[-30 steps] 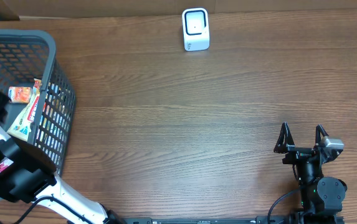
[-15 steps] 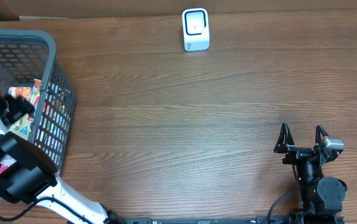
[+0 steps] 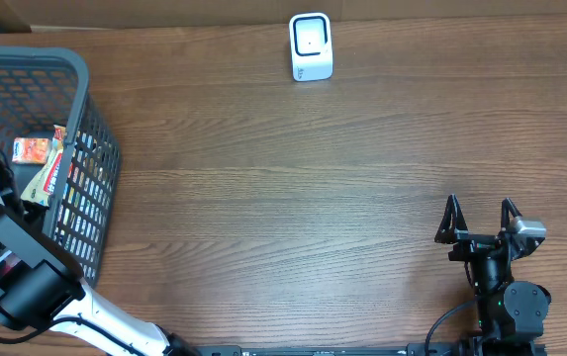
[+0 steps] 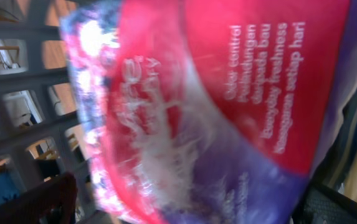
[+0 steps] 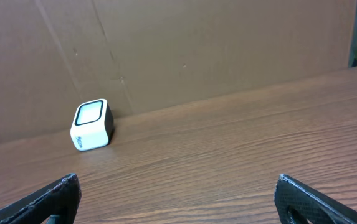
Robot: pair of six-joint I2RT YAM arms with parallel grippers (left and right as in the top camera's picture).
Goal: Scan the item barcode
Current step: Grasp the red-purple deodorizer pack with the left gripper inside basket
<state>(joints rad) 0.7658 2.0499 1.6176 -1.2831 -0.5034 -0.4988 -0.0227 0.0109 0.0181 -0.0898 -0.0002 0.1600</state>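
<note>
Since half a second ago the left arm has drawn back toward the worktop's [image 3: 313,198] near-left corner, uncovering the packets. The basket [image 3: 83,74] at the left edge holds an orange packet [image 3: 31,149] and a green-and-red packet [image 3: 50,178]. A red and purple pouch [image 4: 228,112] lies against the basket's mesh, with the left claw [image 4: 187,196] spread before it. The right claw [image 3: 480,203] is spread and empty by the near-right corner.

1. My left arm [image 3: 115,318] has smooth white links joined by a boxy black housing [image 3: 28,284].
2. A bit of pink packaging in the basket shows past that housing.
3. My right arm [image 3: 509,302] is black all over, with a thin black cable [image 3: 449,321] at its base.
4. The right hand [image 3: 479,204] has two black, pointed fingers [image 3: 450,222] and a grey camera block [image 3: 527,231] beside them.
</note>
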